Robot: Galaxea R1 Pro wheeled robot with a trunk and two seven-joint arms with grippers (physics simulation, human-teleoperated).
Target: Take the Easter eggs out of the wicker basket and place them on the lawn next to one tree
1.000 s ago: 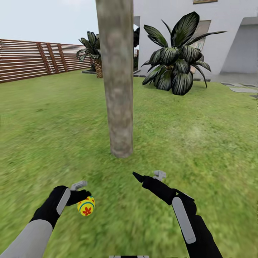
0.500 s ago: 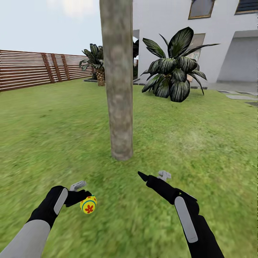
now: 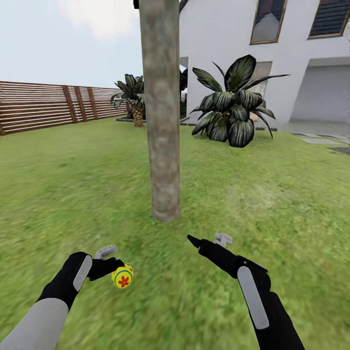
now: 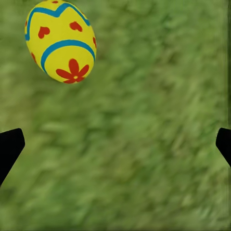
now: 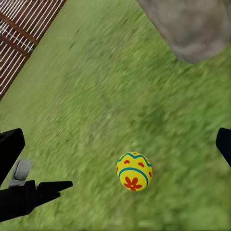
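While the left gripper (image 3: 111,258) hung spread above the egg (image 3: 122,275) on the lawn (image 3: 73,184), at the tree's (image 3: 160,121) seven o'clock, pulling straight away seemed wisest; right gripper (image 3: 210,239) spread, empty

Open lawn (image 3: 272,204) all round; only the tree (image 3: 160,121) trunk, seemingly, blocks straight ahead

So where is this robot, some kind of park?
More likely a home garden: a lawn with a tree, closed off by a slatted wooden fence and backed by a white house.
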